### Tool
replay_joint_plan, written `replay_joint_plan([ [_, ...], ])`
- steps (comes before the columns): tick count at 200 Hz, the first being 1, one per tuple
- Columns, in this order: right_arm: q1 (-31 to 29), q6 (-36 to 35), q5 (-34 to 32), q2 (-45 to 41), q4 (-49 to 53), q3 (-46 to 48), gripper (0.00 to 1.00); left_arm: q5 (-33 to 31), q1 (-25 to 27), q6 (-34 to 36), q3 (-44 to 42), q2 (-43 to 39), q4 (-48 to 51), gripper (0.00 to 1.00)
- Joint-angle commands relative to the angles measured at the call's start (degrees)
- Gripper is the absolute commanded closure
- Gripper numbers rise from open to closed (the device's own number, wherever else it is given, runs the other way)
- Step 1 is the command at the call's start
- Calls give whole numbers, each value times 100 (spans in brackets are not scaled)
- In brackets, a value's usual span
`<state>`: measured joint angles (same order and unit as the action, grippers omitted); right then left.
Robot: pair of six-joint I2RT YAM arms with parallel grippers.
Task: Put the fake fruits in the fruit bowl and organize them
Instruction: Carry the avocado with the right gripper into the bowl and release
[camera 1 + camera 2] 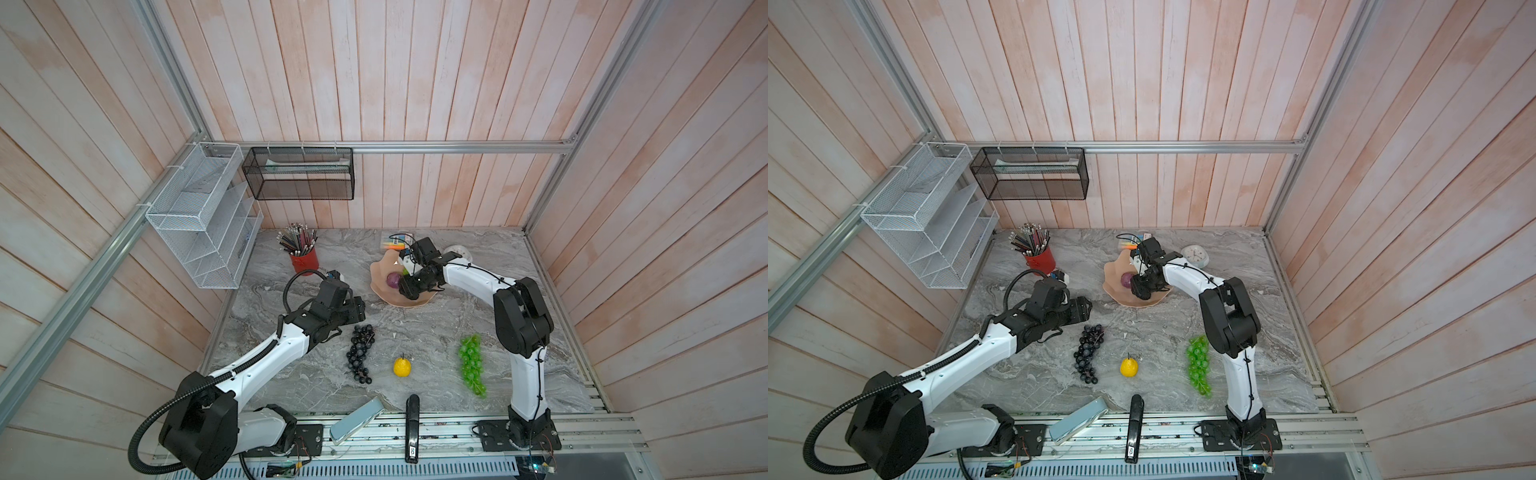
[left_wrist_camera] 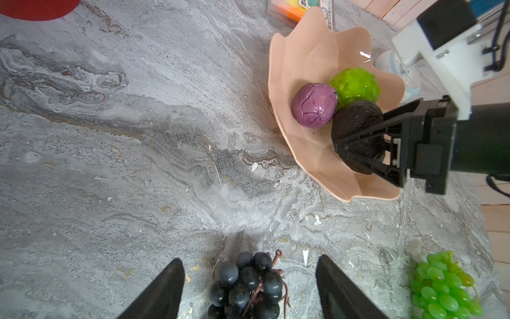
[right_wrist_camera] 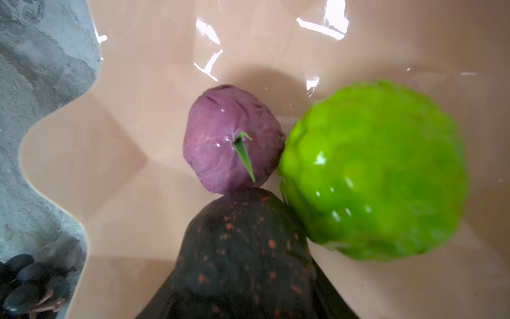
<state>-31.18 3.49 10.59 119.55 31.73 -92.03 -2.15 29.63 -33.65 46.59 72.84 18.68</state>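
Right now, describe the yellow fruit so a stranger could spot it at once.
On the grey marble table, look in the front half, between the black grape bunch and the green grape bunch. The small yellow fruit lies alone there: one round piece with a short stem, not a cluster.

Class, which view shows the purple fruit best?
The right wrist view: the purple fruit sits central, close and unblocked. The left wrist view shows it smaller; in both top views it is a tiny spot.

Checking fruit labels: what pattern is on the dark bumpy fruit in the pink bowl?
Dark bumpy avocado: near-black with orange-red specks; clearest in right wrist view.
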Motion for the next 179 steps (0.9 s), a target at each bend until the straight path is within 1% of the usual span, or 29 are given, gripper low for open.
replay_joint_plan([
  [1, 24, -120, -19, 109, 262, -166, 46, -197, -20, 50, -20, -128, 121, 23],
  [36, 16, -172, -124, 204, 311, -237, 41, -218, -27, 111, 124, -121, 225, 22],
  [51, -1, -188, -195, 201, 312, -285, 36, -185, -27, 135, 213, -108, 306, 22],
  [57, -7, -197, -211, 184, 325, -297, 32, -165, -27, 144, 243, -118, 328, 22],
  [89, -64, -307, -376, -44, 398, -380, 23, 6, -27, 224, 398, -129, 399, 20],
  [119, -64, -362, -531, -387, 440, -382, 21, 238, -27, 343, 610, -75, 618, 18],
  [157, -85, -296, -547, -1102, 474, -233, 20, 838, -23, 612, 1240, 295, 1286, 19],
  [179, -108, -133, -583, -1727, 193, 236, 20, 1137, 40, 772, 1512, 435, 1522, 20],
])
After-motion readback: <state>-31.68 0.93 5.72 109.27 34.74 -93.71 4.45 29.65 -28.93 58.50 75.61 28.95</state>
